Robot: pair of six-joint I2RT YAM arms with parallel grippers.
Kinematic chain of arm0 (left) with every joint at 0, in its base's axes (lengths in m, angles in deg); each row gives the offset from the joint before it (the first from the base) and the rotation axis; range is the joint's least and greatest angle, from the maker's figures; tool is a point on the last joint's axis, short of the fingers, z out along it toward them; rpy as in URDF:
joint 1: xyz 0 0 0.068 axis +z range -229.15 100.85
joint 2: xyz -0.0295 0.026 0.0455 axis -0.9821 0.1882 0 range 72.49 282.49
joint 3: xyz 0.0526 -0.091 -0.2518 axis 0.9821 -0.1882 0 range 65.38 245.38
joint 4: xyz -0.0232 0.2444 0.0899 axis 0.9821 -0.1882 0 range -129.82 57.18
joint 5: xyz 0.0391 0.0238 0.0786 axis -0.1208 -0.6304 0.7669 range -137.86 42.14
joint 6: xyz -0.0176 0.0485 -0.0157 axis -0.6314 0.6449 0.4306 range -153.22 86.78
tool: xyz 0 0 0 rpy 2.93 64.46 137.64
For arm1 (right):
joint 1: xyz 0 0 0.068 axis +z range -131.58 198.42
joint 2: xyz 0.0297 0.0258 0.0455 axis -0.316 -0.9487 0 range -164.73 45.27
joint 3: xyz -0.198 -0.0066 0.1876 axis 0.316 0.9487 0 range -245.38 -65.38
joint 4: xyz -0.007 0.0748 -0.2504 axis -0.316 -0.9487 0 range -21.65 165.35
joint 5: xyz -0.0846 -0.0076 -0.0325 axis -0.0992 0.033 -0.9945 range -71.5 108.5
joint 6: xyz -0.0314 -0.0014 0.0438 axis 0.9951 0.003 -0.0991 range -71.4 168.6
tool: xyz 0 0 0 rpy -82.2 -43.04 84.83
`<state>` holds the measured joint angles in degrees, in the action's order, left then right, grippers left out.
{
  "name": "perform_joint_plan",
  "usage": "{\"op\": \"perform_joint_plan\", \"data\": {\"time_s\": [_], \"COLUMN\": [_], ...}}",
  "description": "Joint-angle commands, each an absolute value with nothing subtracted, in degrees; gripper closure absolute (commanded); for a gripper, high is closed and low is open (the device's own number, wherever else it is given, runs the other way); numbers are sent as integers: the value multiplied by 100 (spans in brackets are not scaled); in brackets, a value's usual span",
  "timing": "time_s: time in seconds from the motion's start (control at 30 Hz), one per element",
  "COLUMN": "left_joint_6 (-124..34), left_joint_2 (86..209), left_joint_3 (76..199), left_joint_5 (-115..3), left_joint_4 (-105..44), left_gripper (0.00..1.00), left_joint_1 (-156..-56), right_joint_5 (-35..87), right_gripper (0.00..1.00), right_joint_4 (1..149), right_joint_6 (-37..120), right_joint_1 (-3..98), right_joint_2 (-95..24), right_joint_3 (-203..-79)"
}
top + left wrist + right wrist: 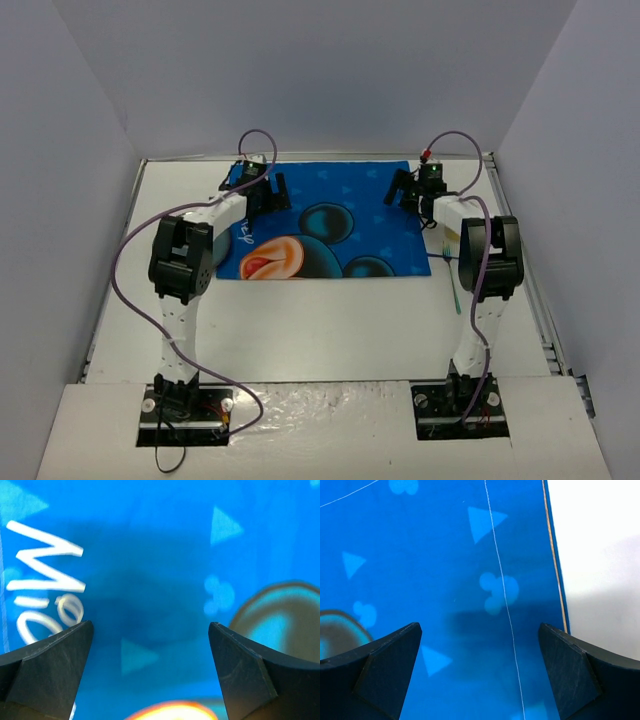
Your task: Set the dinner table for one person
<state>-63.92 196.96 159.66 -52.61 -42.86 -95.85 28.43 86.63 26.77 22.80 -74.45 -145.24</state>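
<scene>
The white dinner table [330, 320] carries a blue cartoon-printed placemat [330, 220] lying flat at its far middle. My left gripper [273, 192] is open and empty, low over the placemat's far left part. In the left wrist view [150, 624] only blue print [150, 570] with white letters lies between the fingers. My right gripper [405, 190] is open and empty, low over the placemat's far right part. The right wrist view [479, 625] shows the placemat [445, 580], its right edge and bare table [600, 540].
A thin green utensil [457, 290] lies on the table right of the placemat, beside the right arm; something pale yellow [450, 240] shows partly under that arm. Grey walls enclose the table on three sides. Metal rails [540, 300] run along its edges.
</scene>
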Motion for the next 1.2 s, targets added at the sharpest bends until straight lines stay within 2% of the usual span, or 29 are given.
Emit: {"op": "perform_joint_plan", "data": {"time_s": [0.0,0.37,0.63,1.0,1.17], "left_joint_6": [-6166,-6644,-6826,-7031,-6985], "left_joint_2": [18347,16356,15804,15887,15320], "left_joint_3": [16150,12959,11653,11413,11765], "left_joint_5": [-5514,-4708,-4508,-4241,-4413], "left_joint_4": [-4664,-4557,-4123,-4024,-4329], "left_gripper": [3,3,3,3,3], "left_joint_1": [-9568,-9893,-9971,-9963,-9975], "right_joint_5": [2989,3159,3081,2713,2758], "right_gripper": [1,0,0,0,0], "right_joint_4": [8559,9151,9536,9724,9683], "right_joint_6": [2762,1723,1609,1641,1763], "right_joint_1": [2260,2440,2500,2361,2361], "right_joint_2": [-6118,-4543,-3738,-3909,-3884], "right_joint_3": [-14492,-12132,-10546,-9907,-9889]}}
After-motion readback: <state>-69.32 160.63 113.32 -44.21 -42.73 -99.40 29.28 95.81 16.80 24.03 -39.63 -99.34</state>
